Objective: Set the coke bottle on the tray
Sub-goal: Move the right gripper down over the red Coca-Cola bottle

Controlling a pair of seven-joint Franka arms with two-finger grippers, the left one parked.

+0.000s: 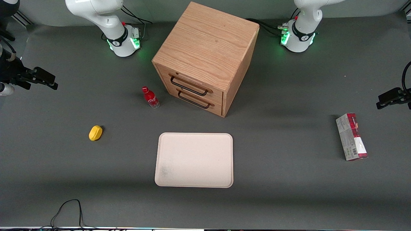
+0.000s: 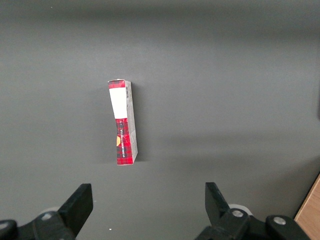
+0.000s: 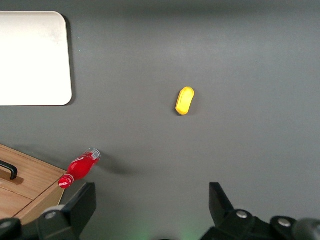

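Observation:
The coke bottle (image 1: 150,97) stands upright on the grey table, close in front of the wooden drawer cabinet's lower drawer, with red cap, red label and clear base. It also shows in the right wrist view (image 3: 80,167). The pale beige tray (image 1: 194,159) lies flat and bare, nearer the front camera than the bottle; two corners of it show in the right wrist view (image 3: 32,57). My gripper (image 1: 48,80) hangs high above the table at the working arm's end, well away from the bottle. In the right wrist view my gripper (image 3: 152,200) is open and holds nothing.
The wooden cabinet (image 1: 205,57) with two black-handled drawers stands at mid table. A yellow lemon-like object (image 1: 95,132) lies toward the working arm's end, also in the right wrist view (image 3: 184,100). A red-and-grey carton (image 1: 351,136) lies toward the parked arm's end.

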